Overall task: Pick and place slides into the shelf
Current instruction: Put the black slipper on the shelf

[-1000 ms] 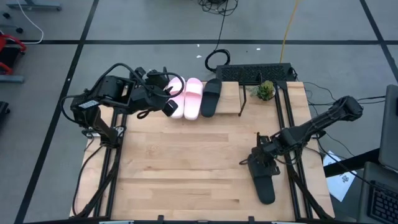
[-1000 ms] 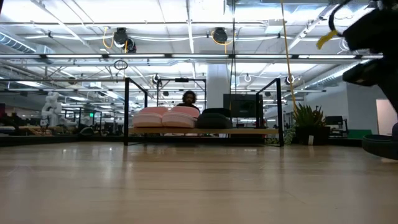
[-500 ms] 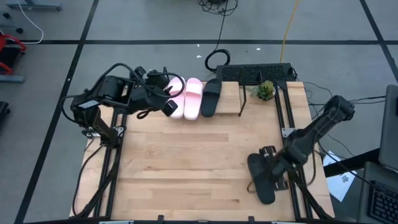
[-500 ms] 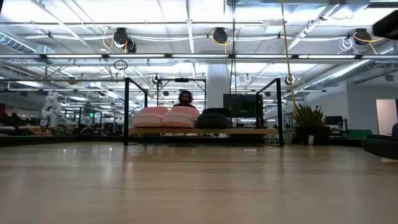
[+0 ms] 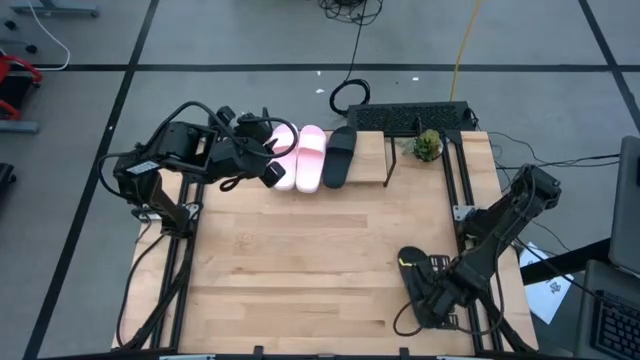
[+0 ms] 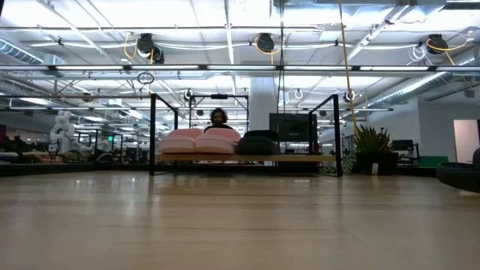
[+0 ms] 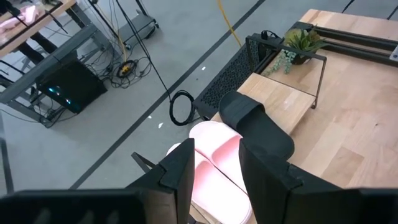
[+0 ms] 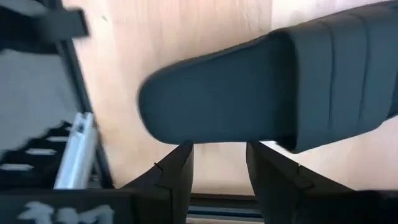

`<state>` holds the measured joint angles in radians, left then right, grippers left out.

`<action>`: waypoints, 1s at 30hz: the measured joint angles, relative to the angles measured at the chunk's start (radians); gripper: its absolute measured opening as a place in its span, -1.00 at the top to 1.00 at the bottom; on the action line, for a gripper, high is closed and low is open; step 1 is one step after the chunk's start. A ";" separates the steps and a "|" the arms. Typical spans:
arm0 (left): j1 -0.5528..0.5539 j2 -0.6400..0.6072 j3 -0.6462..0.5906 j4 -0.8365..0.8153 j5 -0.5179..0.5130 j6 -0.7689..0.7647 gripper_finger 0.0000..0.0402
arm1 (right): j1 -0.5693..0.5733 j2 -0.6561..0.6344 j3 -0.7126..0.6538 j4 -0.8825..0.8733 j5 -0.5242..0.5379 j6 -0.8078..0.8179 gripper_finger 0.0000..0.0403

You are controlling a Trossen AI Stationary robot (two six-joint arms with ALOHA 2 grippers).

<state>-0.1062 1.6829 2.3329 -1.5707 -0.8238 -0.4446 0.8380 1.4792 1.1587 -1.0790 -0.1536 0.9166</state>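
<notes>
Slides are split between two places on the worktop [image 5: 300, 260]. Along its far edge stands the shelf [image 5: 380, 160], a light board in a thin black rod frame, and on the shelf's left part lie the pale pink pair [image 5: 300, 157] and one black slide [image 5: 340, 155], side by side and touching; the right part of the board is bare. The other black slide [image 5: 418, 282] lies near the worktop's right near corner.

Behind the shelf, off the far edge, a dark perforated box [image 5: 410, 117] sits beside a small potted plant [image 5: 427, 145] at the far right corner. A loop of black cable [image 5: 348, 97] lies on the floor beyond.

Over the far left corner the left gripper [image 5: 268, 165] hangs just beside the pink pair, its fingers [image 7: 180, 174] a narrow gap apart and holding nothing. At the near right corner the right gripper [image 5: 425, 300] is down at the lone black slide; in the right wrist view its fingers [image 8: 180, 168] stand apart just under the slide's rounded end, and whether they touch it cannot be told.

In the low view, a person's head [image 6: 218, 117] shows behind the shelf.
</notes>
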 joint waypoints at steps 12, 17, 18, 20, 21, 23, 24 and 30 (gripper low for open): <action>0.000 0.000 0.000 0.000 0.020 0.005 0.36 | -0.005 -0.035 0.000 0.142 -0.007 0.088 0.32; 0.000 0.000 0.000 0.000 0.021 0.004 0.36 | -0.005 -0.035 0.000 0.146 0.011 0.091 0.32; 0.000 0.000 0.000 0.000 0.021 0.004 0.36 | -0.005 -0.035 0.000 0.144 0.020 0.088 0.32; 0.000 0.000 0.000 0.000 0.021 0.002 0.36 | -0.005 -0.035 0.000 0.128 0.023 0.083 0.32; 0.000 0.000 0.000 0.000 0.021 0.002 0.36 | -0.005 -0.035 0.000 0.113 0.022 0.078 0.31; 0.000 0.000 0.000 0.000 0.021 0.002 0.36 | -0.005 -0.035 0.000 0.072 0.021 0.071 0.28; 0.000 0.000 0.000 0.000 0.021 0.002 0.36 | -0.005 -0.035 0.000 0.053 0.021 0.068 0.25; 0.000 0.000 0.000 0.000 0.021 -0.003 0.36 | -0.006 -0.034 0.000 -0.007 0.027 0.044 0.06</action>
<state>-0.1062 1.6829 2.3329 -1.5707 -0.8024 -0.4477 0.8322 1.4448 1.1587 -1.0859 -0.1269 0.9605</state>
